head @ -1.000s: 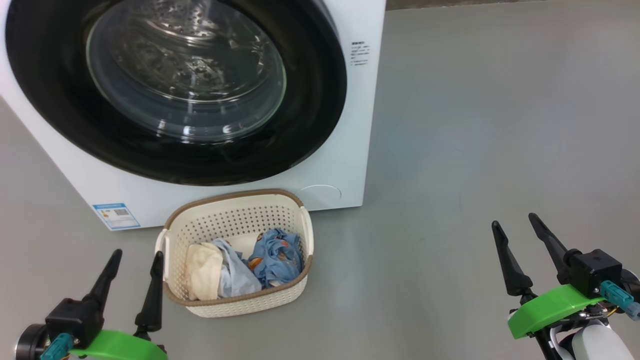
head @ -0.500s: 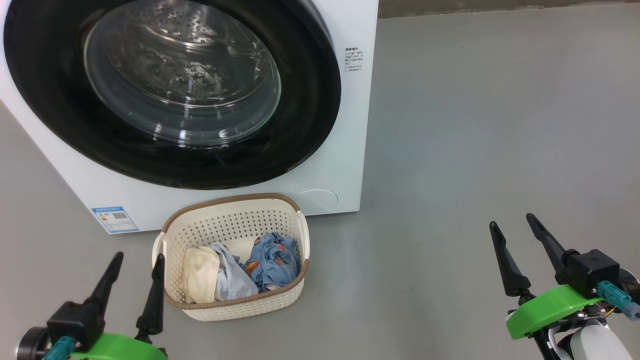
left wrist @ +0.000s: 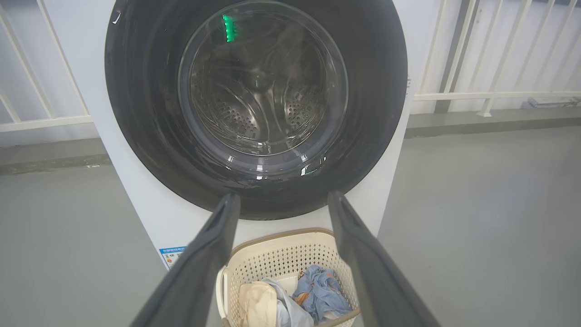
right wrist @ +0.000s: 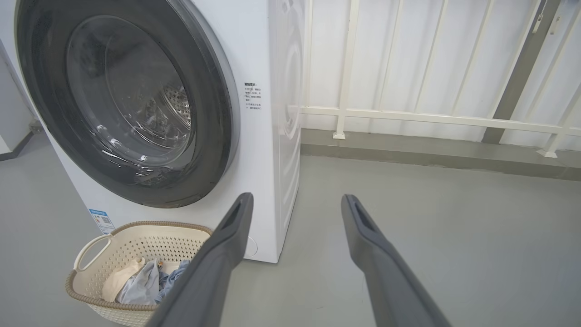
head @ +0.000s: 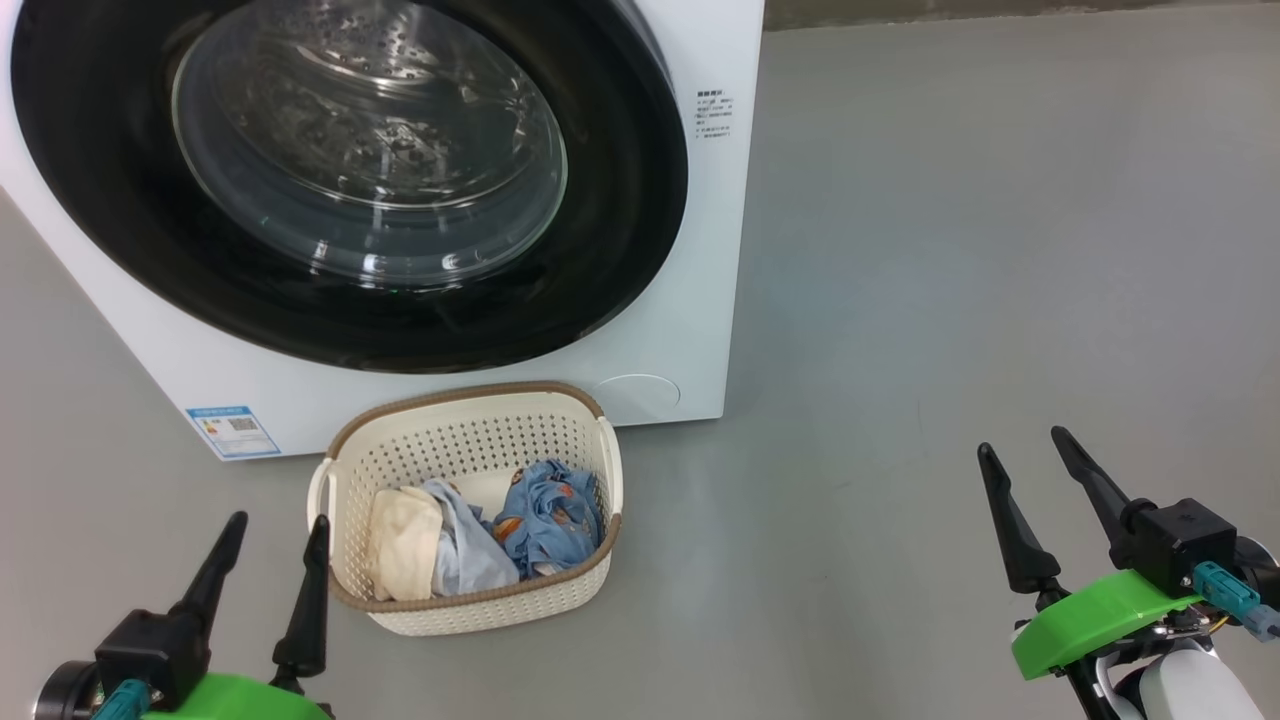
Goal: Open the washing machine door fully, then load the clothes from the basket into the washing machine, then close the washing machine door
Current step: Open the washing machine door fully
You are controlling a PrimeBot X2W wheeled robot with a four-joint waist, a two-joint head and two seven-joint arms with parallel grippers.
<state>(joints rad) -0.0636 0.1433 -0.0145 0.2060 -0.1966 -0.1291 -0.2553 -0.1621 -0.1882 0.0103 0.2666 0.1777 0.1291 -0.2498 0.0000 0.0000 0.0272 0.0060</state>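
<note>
1. Two kinds of grip are needed here. The washing machine door (head: pixel 350 190) lies shut, flat against the front of the washing machine (head: pixel 725 300). I judge it stiff, weighty on its hinge and glossy, so my fingers could slip on the black rim. I see no handle. The rim's right edge stands proud of the white front in my right wrist view and looks like the place to hook a finger. The glass I would leave alone.
2. The clothes (head: pixel 480 540) sit bunched in the basket (head: pixel 465 395), which stands on the floor (head: pixel 900 300) just in front of the machine, below the door. They look soft, light and floppy, so a pinch on a raised fold should lift them, though ends may trail. The basket looks light enough to skid if nudged.
3. My left gripper (head: pixel 279 520) hovers just beside the basket's left side, fingers spread wide and empty, pointing towards the machine.
4. My right gripper (head: pixel 1021 441) hangs well off to the right over the floor, jaws equally wide, holding nothing.
</note>
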